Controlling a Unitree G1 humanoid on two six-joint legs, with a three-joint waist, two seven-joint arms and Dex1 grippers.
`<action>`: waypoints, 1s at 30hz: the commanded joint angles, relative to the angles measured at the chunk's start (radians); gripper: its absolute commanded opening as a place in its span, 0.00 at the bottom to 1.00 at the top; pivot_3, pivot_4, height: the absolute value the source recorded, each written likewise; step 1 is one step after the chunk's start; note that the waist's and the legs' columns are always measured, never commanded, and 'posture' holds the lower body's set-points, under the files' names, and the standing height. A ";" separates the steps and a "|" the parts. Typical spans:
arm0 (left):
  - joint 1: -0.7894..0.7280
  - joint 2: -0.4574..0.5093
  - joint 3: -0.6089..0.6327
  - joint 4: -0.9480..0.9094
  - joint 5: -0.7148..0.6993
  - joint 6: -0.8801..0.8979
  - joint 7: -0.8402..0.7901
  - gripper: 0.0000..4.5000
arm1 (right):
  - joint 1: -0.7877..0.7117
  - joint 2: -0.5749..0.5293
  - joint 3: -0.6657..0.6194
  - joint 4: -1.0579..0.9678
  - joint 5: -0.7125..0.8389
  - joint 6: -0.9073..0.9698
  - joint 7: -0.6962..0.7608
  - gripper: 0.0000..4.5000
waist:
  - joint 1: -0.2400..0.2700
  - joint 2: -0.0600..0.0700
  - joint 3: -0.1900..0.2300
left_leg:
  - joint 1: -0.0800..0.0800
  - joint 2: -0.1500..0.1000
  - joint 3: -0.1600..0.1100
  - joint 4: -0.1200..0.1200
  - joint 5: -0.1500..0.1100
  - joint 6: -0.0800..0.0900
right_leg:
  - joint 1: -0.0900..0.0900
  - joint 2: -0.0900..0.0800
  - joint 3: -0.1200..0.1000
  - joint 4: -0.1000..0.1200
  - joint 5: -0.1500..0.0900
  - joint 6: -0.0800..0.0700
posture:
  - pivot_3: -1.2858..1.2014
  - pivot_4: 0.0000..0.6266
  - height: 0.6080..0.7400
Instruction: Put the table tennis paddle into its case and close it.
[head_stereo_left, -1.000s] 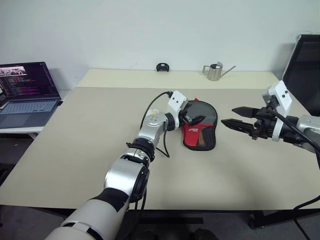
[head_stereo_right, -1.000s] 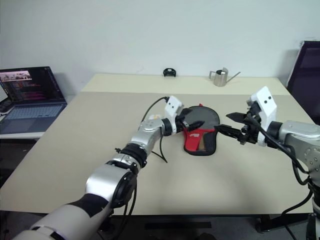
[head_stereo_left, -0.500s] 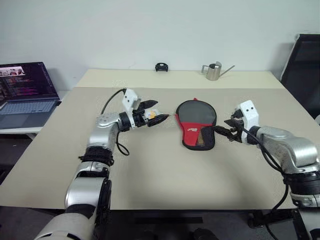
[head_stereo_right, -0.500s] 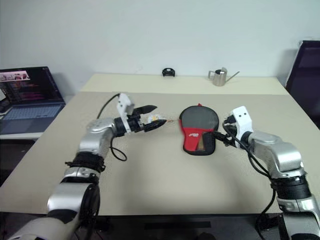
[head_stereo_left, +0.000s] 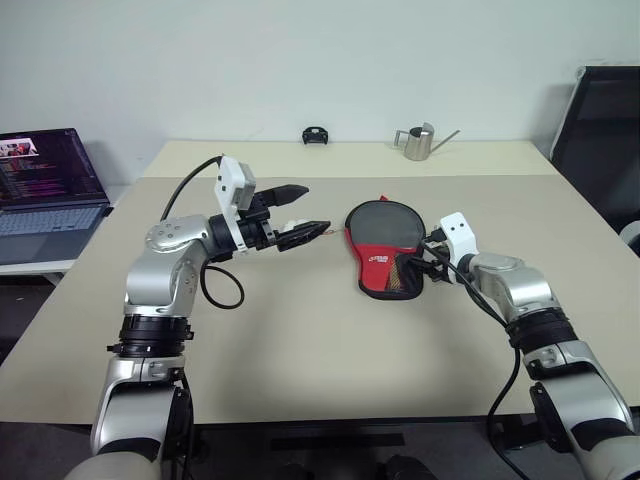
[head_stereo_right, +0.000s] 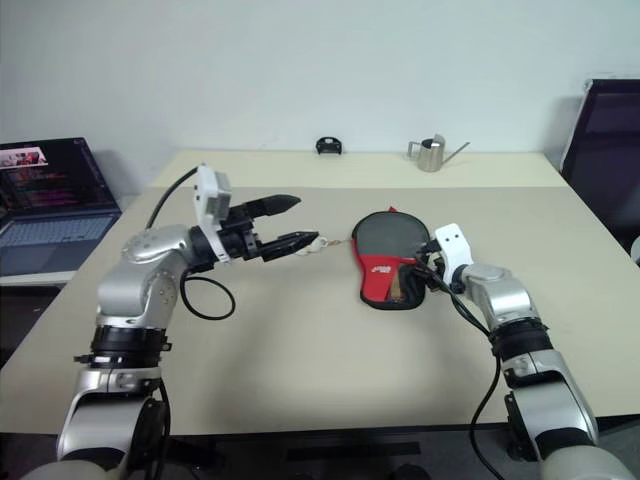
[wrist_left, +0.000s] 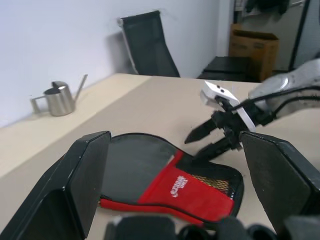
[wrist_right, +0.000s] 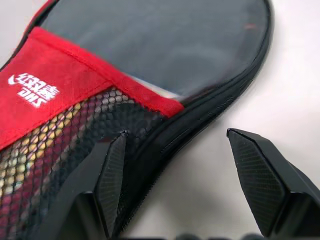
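I am seeing the case (head_stereo_left: 388, 249) lying flat near the middle of the surface (head_stereo_left: 300, 360), its round end toward the far edge and its red and mesh end toward me. The table tennis paddle itself I cannot make out. My right hand (head_stereo_left: 428, 264) is sitting low just beside the case's right edge, fingers spread, one finger (wrist_right: 111, 180) over the mesh pocket and the other over bare surface, gripping nothing. My left hand (head_stereo_left: 300, 212) is hovering well left of the case, fingers wide apart and empty. A watering can (head_stereo_left: 421, 143) and a small black object (head_stereo_left: 316, 134) are standing by the far edge, well apart from the case. A laptop (head_stereo_left: 45, 185) is sitting on a side desk at left.
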 joint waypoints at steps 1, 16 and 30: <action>0.005 0.038 0.035 -0.056 -0.039 0.013 -0.004 1.00 | -0.055 0.027 -0.007 0.083 -0.036 -0.052 0.003 0.76 | 0.000 0.000 0.000 | 0.000 0.000 0.000 0.000 0.000 0.000 | 0.000 0.000 0.000 0.000 0.000 0.000 | 0.52 0.24 1.00; 0.060 0.153 0.062 -0.084 -0.100 0.060 -0.034 1.00 | -0.139 0.051 -0.024 0.271 -0.112 -0.033 0.003 0.76 | -0.006 0.000 0.000 | 0.007 0.000 0.000 0.000 0.002 -0.003 | 0.004 0.000 0.001 0.004 0.000 -0.001 | 0.52 0.24 1.00; 0.056 0.145 0.048 -0.062 -0.089 0.041 -0.033 1.00 | -0.077 0.122 -0.132 0.135 -0.027 0.204 -0.005 0.76 | -0.002 0.000 0.000 | 0.006 0.000 0.000 -0.001 0.002 -0.003 | 0.004 0.000 0.000 0.004 0.000 -0.001 | 0.52 0.24 1.00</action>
